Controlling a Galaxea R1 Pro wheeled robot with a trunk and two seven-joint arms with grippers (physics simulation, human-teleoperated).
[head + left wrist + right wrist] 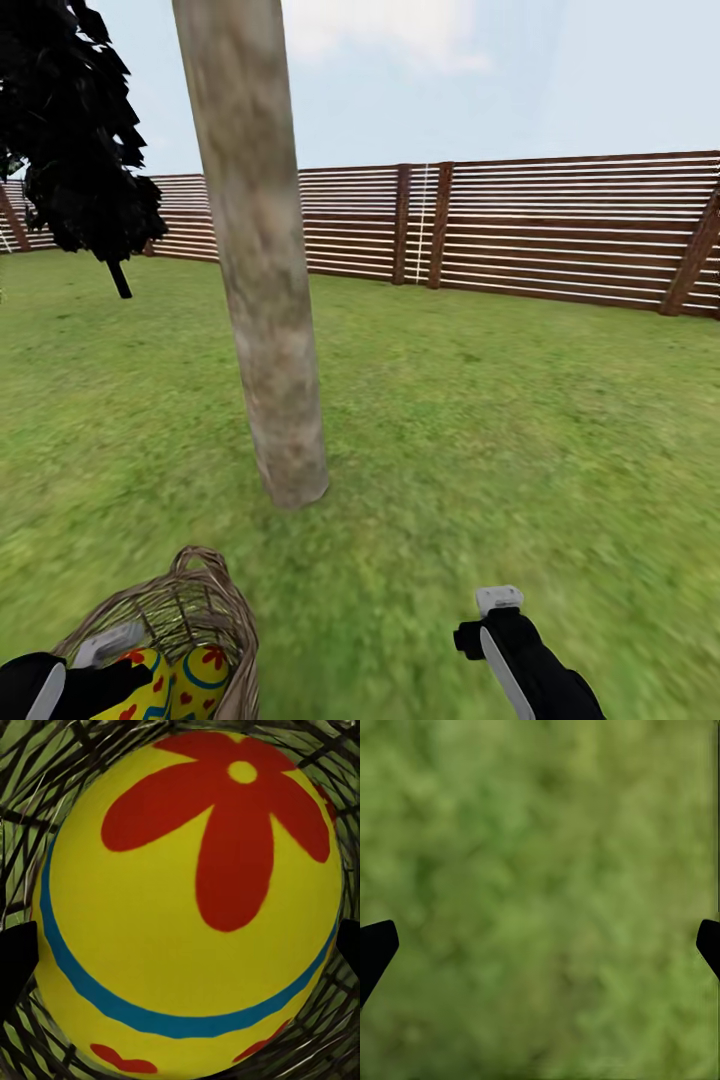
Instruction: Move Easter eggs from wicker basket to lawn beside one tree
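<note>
Your left pincer [180, 945] is down inside the wicker basket [205, 600], jaws spread wide with an Easter egg [187, 892] sitting between the tips; from the wrist view I can't tell whether the pads touch the shell yet, so treat it as not gripped. Head view shows two eggs [200, 680] in the basket beside that arm; a third I can't make out. Judgement on handling: the egg looks smooth, hard and round, likely light and slippery, so it'll squirt out if you pinch off-centre. Take it across the widest girth, near the blue band, pads square on both sides, and close gently. The basket looks light, so it may tip or drag if you snag the weave on the lift. Your right pincer [497, 612] is spread apart too, empty, hanging over bare lawn [540, 870]. Further out, the tree [270, 300] trunk stands close beyond the basket, a workable drop spot at its base. The fence [560, 230] sits behind.
</note>
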